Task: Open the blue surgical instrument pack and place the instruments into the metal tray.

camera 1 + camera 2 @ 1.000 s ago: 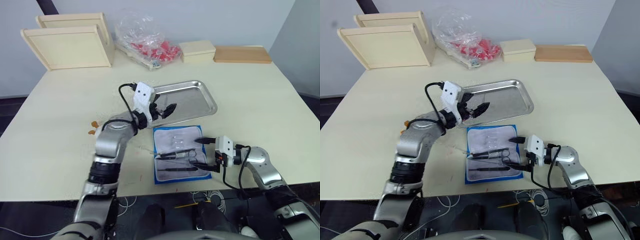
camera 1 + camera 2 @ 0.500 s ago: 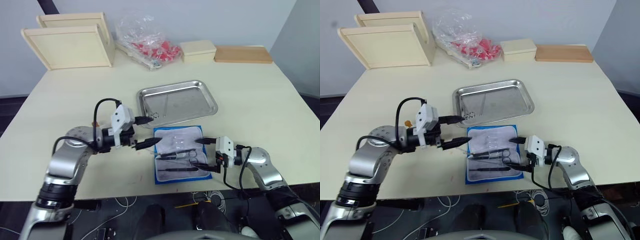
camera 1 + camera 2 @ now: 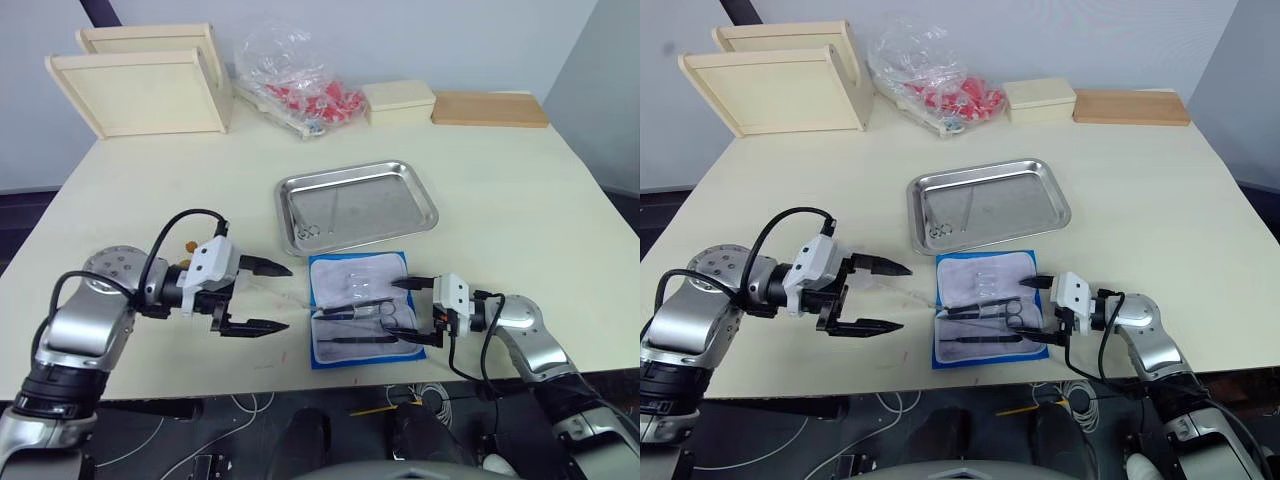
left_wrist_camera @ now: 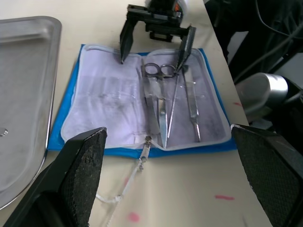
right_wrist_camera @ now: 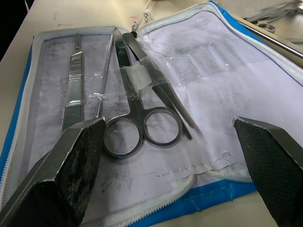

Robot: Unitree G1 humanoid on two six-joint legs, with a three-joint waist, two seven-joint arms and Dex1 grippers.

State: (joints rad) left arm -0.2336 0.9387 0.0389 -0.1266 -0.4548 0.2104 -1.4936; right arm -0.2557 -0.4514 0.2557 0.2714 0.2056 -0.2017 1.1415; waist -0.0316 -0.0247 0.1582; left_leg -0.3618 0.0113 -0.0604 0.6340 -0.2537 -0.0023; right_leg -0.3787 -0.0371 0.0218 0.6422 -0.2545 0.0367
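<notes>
The flat bright-blue fold-over instrument pack (image 3: 361, 310) lies unzipped and spread open on the pale table (image 3: 540, 190), just in front of the shallow shiny steel tray (image 3: 356, 204), so the step in hand looks like lifting out the remaining tools. Its pale grey-white lining shows ring-handled scissors (image 5: 142, 120) and slim forceps (image 4: 191, 106) under clear straps, while at least two instruments already rest in the tray. The left gripper (image 3: 262, 297) hovers empty beside the pack's left edge with fingers wide apart, and the right gripper (image 3: 414, 312) straddles the scissor rings, also spread and holding nothing; next, the left one probably needs to move in over the pack, close on a tool and slide it free.
</notes>
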